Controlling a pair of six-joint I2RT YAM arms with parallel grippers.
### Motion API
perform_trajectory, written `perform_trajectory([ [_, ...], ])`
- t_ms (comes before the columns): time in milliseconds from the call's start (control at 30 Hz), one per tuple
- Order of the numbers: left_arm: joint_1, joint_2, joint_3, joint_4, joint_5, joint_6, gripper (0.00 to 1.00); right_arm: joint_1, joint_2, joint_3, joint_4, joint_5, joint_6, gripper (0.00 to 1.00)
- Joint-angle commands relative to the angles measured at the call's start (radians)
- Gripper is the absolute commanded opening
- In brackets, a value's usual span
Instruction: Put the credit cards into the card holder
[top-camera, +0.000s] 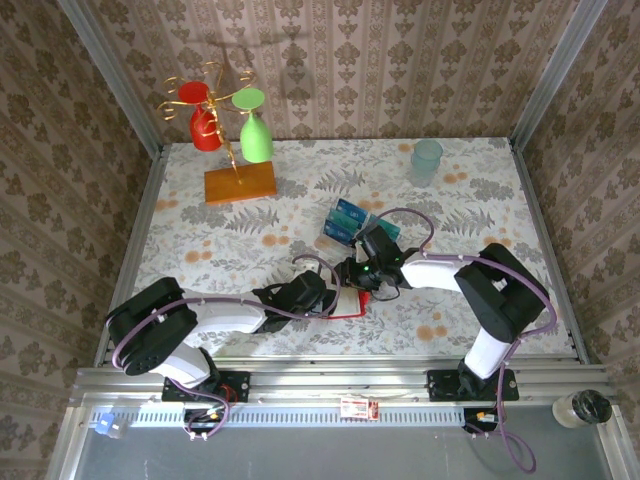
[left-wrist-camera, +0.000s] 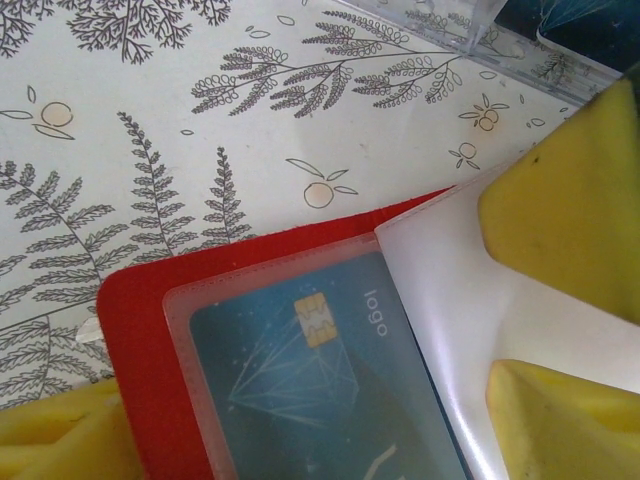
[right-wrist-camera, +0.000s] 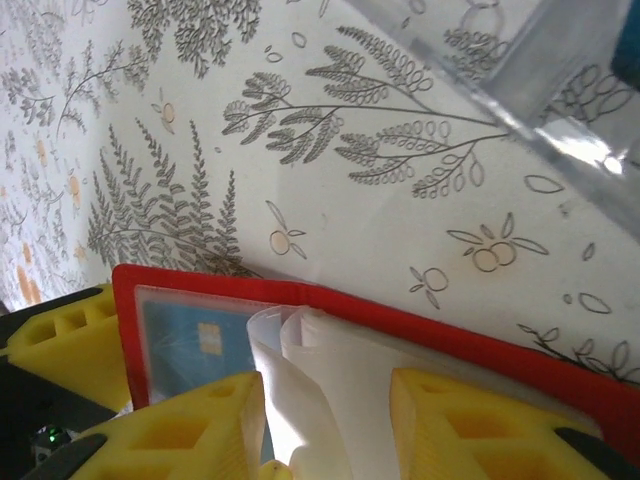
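The red card holder (top-camera: 352, 303) lies open on the printed cloth (left-wrist-camera: 300, 90) between my two arms, just in front of the clear acrylic rack (right-wrist-camera: 560, 90) where more credit cards (top-camera: 348, 222) stand. One teal card (left-wrist-camera: 320, 390) already sits in the holder's first clear pocket.

My left gripper (top-camera: 325, 293) is spread wide, with one pad (right-wrist-camera: 60, 345) at the holder's outer edge. My right gripper (right-wrist-camera: 325, 390) stands part-way apart, and the white plastic leaves (right-wrist-camera: 300, 350) rise between its fingers. I cannot tell whether it truly pinches them.

I judge this step to be opening a fresh pocket. To do it well I should press the cover flat with the left and lift a single leaf with the right. I should pull gently so the glossy holder does not skid.

The cloth is pale, patterned with ferns and small oranges. Around it are damask-papered walls (top-camera: 400, 70), a gold stand of red and green cups (top-camera: 225, 120) and a pale tumbler (top-camera: 427, 158).
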Motion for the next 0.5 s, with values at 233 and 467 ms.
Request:
perform_trajectory([
  [233,0.011,-0.132,-0.022,-0.090,-0.013,0.015,0.97,0.010,-0.083,-0.008,-0.024,-0.063,-0.003,0.40],
  [467,0.117,-0.329,-0.078,-0.150,0.007,0.028,1.00,0.064,-0.124,0.010,-0.061,-0.028,0.020,0.41],
])
